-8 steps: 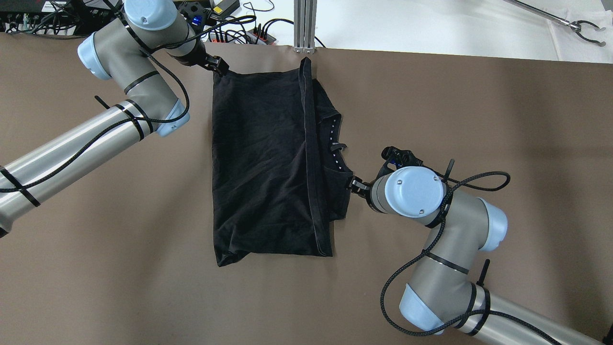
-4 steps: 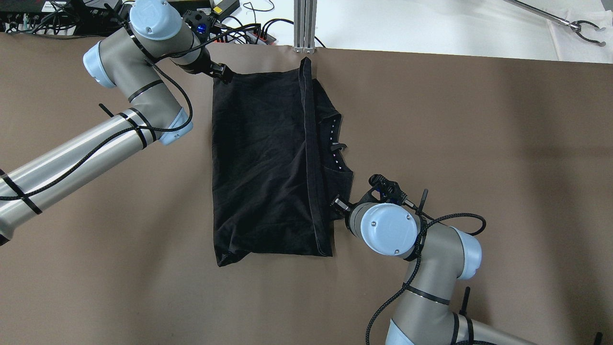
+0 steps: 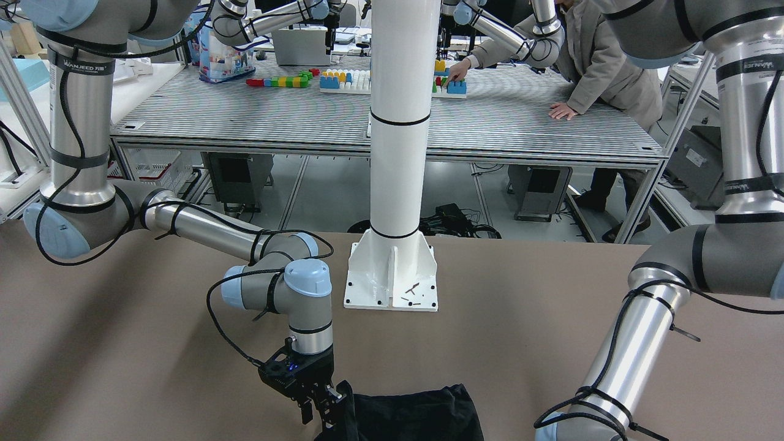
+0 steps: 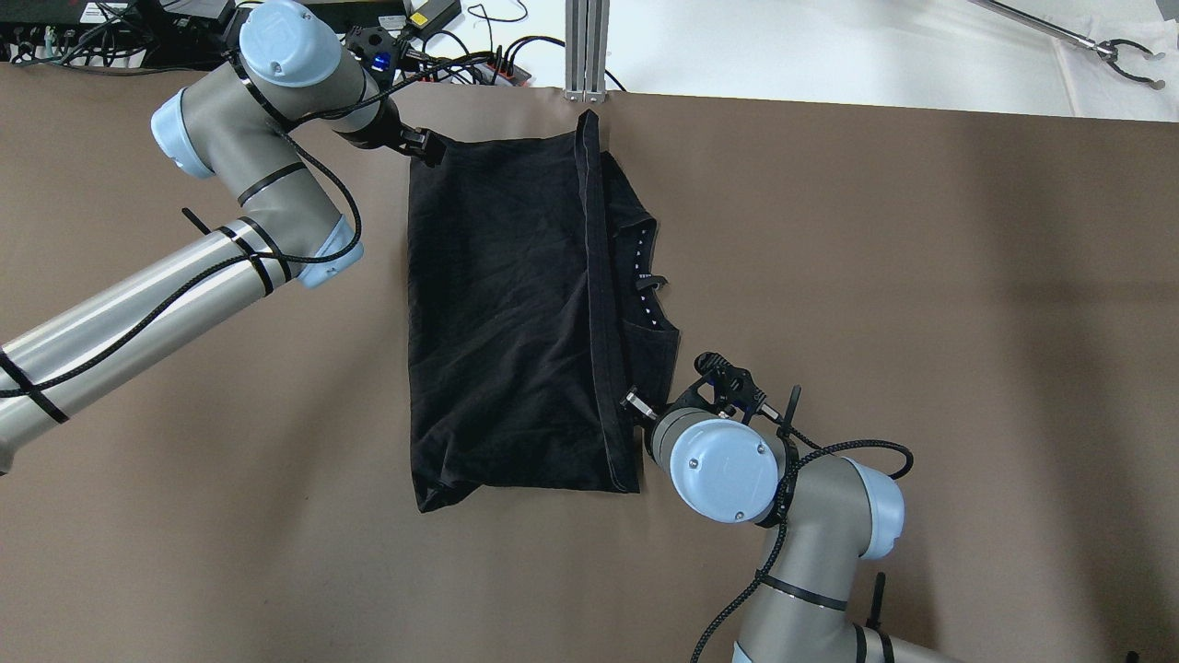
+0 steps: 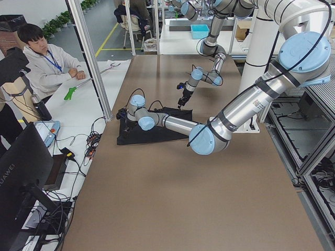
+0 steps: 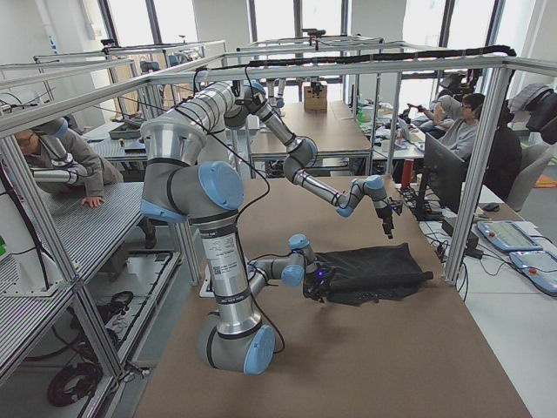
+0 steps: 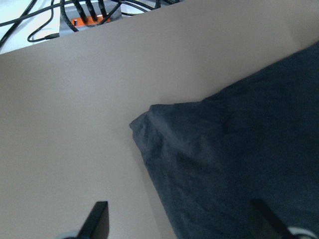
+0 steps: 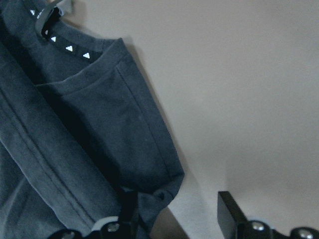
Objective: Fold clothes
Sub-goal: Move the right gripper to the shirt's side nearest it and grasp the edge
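Poised with left fingers (image 7: 97, 219) spread over the far corner of the folded black clothes (image 4: 507, 304) on the brown tabletop (image 4: 921, 276), and with right fingers (image 8: 232, 211) parted astride a near corner.

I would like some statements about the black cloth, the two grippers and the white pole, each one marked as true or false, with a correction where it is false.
1. The black cloth lies on the brown table. True.
2. The left gripper is shut on a corner of the cloth. False: its jaws stand apart at the corner, as the left wrist view shows.
3. The right gripper is low at the cloth's edge, jaws apart. True.
4. The base plate of the white pole stands on the cloth. False: it stands on bare table, apart from the cloth.
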Controlling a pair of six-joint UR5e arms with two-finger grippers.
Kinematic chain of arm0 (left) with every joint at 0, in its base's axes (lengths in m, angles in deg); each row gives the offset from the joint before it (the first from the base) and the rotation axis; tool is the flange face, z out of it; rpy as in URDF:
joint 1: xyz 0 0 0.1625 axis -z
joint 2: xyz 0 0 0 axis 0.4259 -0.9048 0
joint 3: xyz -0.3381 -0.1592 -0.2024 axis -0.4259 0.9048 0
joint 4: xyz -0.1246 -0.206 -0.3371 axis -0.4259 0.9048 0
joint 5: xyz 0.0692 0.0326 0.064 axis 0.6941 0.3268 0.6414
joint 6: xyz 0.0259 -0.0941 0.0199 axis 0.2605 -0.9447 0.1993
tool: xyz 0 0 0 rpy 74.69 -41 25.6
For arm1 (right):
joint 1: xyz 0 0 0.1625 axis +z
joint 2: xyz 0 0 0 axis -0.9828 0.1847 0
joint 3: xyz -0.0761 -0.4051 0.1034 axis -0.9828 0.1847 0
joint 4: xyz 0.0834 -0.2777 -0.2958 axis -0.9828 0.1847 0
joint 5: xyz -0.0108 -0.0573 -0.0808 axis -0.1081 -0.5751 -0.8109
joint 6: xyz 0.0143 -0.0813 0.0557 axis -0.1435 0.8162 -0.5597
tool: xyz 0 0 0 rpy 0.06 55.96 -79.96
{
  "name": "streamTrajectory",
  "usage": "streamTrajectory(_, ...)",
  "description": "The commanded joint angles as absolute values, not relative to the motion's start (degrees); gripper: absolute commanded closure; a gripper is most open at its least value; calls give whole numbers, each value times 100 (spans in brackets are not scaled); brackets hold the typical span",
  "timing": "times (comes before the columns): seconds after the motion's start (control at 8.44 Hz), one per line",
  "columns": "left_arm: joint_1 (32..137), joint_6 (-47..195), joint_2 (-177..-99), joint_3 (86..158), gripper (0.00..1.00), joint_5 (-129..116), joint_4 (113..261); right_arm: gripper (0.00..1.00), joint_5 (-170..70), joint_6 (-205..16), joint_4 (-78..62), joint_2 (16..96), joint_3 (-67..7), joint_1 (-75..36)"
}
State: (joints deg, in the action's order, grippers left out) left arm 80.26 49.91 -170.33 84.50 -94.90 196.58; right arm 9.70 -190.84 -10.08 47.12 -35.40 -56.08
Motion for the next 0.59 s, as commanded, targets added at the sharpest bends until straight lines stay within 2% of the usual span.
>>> streamTrajectory(0.0,8023,4975,-17012,8470,0,-9498,19659,37,897,-19214,-1007,4648,-3365,-5668)
streamTrajectory(0.24,8023,4975,-17003,8470,0,-9498,19659,36,696,-19233,-1007,4490,-3040,-5668)
streamTrajectory(0.36,8023,4975,-17003,8470,0,-9498,19668,46,695,-19276,-1015,4446,-3056,-5668)
streamTrajectory(0.47,8023,4975,-17003,8470,0,-9489,19659,68,695,-19425,-1016,4411,-3091,-5668)
